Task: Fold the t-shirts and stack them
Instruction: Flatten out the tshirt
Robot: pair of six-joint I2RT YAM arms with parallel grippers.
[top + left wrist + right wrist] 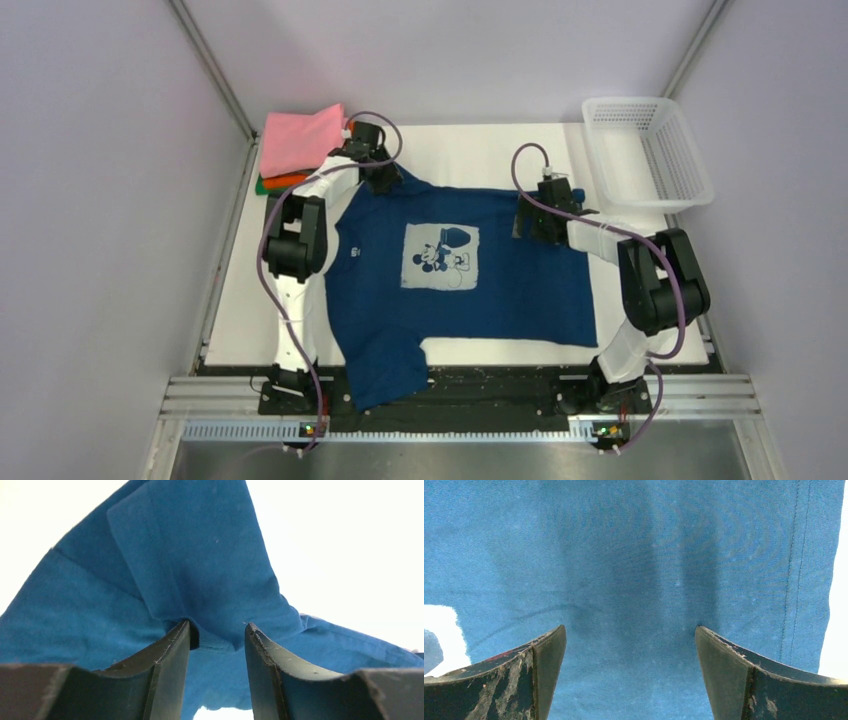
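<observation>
Left jaws closing on bunched navy t-shirt point(200, 555).

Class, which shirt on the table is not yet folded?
The navy blue t-shirt with the white cartoon print, spread open mid-table. The pink t-shirt tops a folded stack at the far left.

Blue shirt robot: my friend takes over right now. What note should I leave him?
Left gripper: closing on a bunched far sleeve of the blue shirt.
Right gripper: open over the shirt near its hem, holding nothing.
Blue shirt: spread flat mid-table, print up, near sleeve hanging over the edge.
Done: pink shirt lies folded on the orange shirt and green shirt, far left corner.
Left: fold the blue shirt and put it on that pile.
</observation>
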